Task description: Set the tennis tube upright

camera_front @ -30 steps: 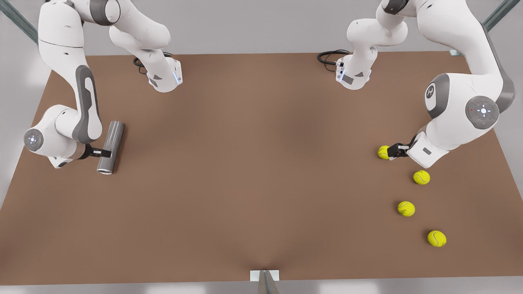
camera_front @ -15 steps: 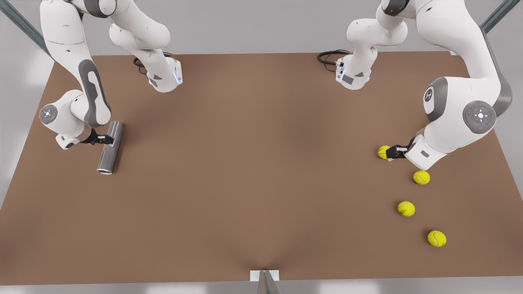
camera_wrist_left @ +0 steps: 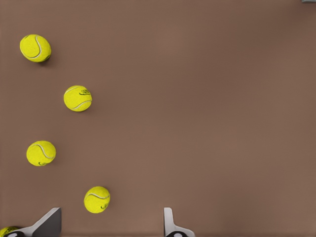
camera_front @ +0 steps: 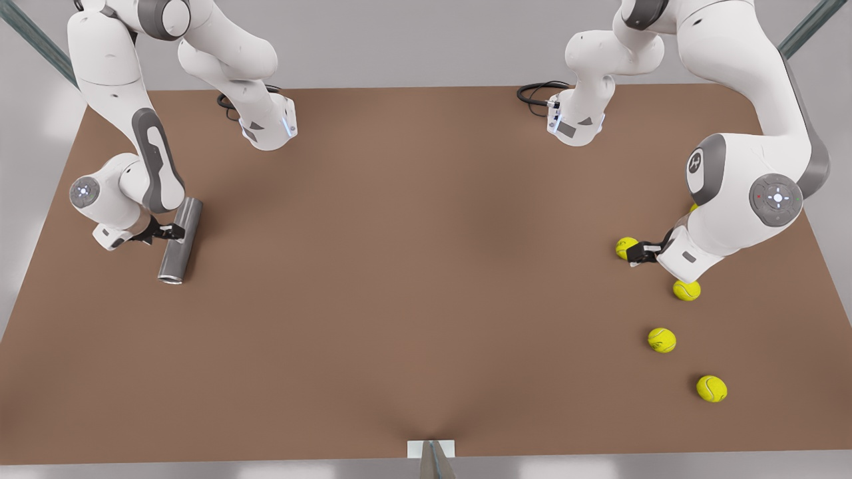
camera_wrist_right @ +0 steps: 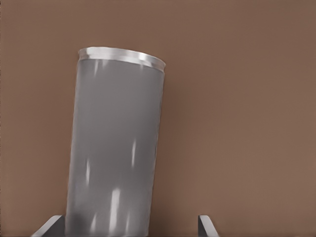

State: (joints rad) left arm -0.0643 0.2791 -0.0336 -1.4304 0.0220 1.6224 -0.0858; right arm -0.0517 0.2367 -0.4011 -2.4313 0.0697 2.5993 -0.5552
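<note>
The tennis tube (camera_front: 180, 240) is a grey metallic cylinder lying flat on the brown table (camera_front: 413, 279) at the front view's left, its open end toward the near edge. My right gripper (camera_front: 172, 231) sits against the side of the tennis tube's upper half. In the right wrist view the tennis tube (camera_wrist_right: 116, 153) lies between the open fingers of the right gripper (camera_wrist_right: 127, 228), closer to one of them. My left gripper (camera_front: 634, 251) hovers open at the front view's right, beside a tennis ball (camera_front: 624, 247).
Several yellow-green tennis balls lie in a loose row at the front view's right, among them one (camera_front: 661, 340) and another (camera_front: 711, 388); the left wrist view shows them too, such as the ball (camera_wrist_left: 77, 98). Both arm bases (camera_front: 269, 126) stand at the far edge.
My right gripper has slid along the tube toward its far end, and that arm's wrist has turned. The left arm's elbow shifted slightly; its gripper stays by the same ball.
</note>
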